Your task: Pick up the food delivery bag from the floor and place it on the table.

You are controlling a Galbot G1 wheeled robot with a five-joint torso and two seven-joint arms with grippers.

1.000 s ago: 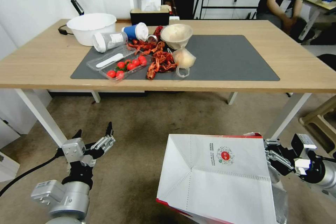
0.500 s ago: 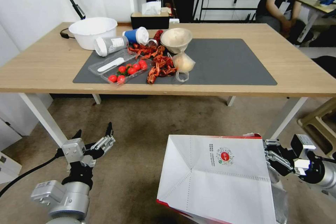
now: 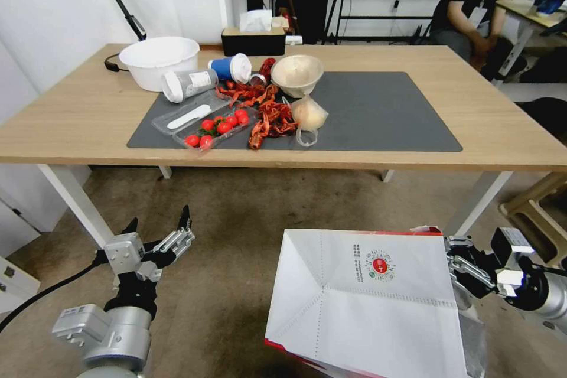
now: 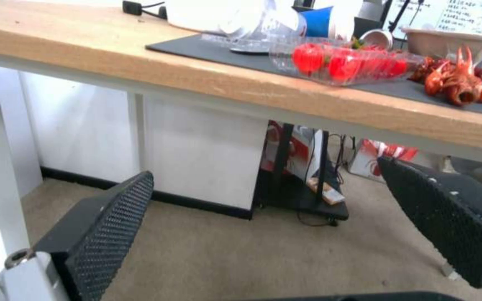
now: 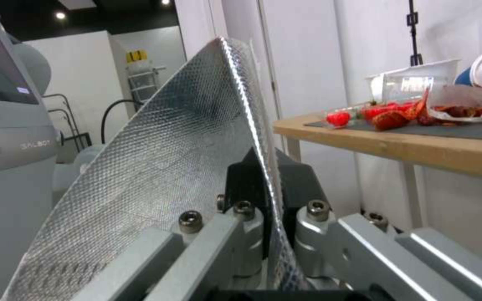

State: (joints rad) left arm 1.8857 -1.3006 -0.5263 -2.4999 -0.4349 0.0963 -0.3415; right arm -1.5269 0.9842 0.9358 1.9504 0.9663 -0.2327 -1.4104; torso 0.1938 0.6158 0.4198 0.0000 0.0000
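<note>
Right gripper (image 3: 459, 269): low at the near right, below table height. Jaws pressed together on the right-hand rim of the food delivery bag (image 3: 366, 301). In the right wrist view the two black fingers (image 5: 296, 184) pinch the bag's foil-lined wall (image 5: 157, 175) between them, with no gap showing.

Food delivery bag: white panel with a small round red logo (image 3: 380, 264) facing up, red edge showing at top and near-left corner. It sits at the near right, in front of the table (image 3: 77, 112), above the floor (image 3: 236, 230); whether its underside touches the floor cannot be told.

Left gripper (image 3: 158, 227): near left, low, well apart from the bag. Jaws spread wide, holding nothing; the left wrist view shows the textured pads (image 4: 113, 225) far apart with the floor, a black cart and the table edge showing between them.

Table: dark grey mat (image 3: 378, 109) on top, its right half bare. On the left half lie a white bowl (image 3: 158, 59), tipped cups (image 3: 231, 67), a tray of tomatoes (image 3: 215, 126) and red crayfish (image 3: 269, 112).
</note>
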